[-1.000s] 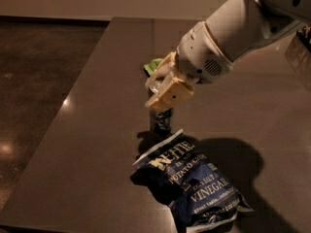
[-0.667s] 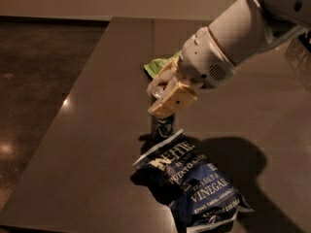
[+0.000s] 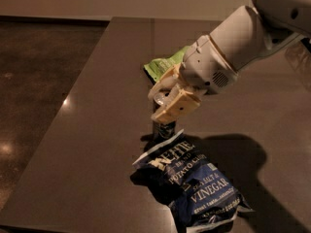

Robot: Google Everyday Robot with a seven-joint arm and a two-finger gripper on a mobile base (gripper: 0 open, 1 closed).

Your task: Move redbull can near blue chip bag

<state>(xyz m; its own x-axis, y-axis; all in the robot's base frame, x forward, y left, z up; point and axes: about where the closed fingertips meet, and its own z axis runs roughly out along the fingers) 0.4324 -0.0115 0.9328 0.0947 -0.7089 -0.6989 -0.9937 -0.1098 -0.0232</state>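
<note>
The hand hangs over the middle of the tabletop, carried on a thick white arm that reaches in from the upper right. It points down and to the left. Its two cream-coloured fingers stand apart, with a gap between them. The silver top of the can shows in that gap. Whether either finger touches the can cannot be told.

The can stands upright directly under the hand, with its base on the tabletop. Only the silver top and the dark lower body are visible, because the nearer finger crosses in front of the upper part.

The blue chip bag lies flat on the tabletop below the hand and slightly to its right, toward the near edge. It is crinkled and dark navy, with white lettering reading "Potato Chips" and "Vinegar". Its upper left corner sits just beside the foot of the can. Whether the two touch cannot be told, as the area is in shadow.

A smaller light green bag lies beyond the hand, on the far side of the can. Part of it is hidden behind the wrist.

The arm casts a broad dark shadow on the tabletop to the right of the can, reaching as far as the upper edge of the blue chip bag.

A glossy dark floor lies to the left of the tabletop.
</note>
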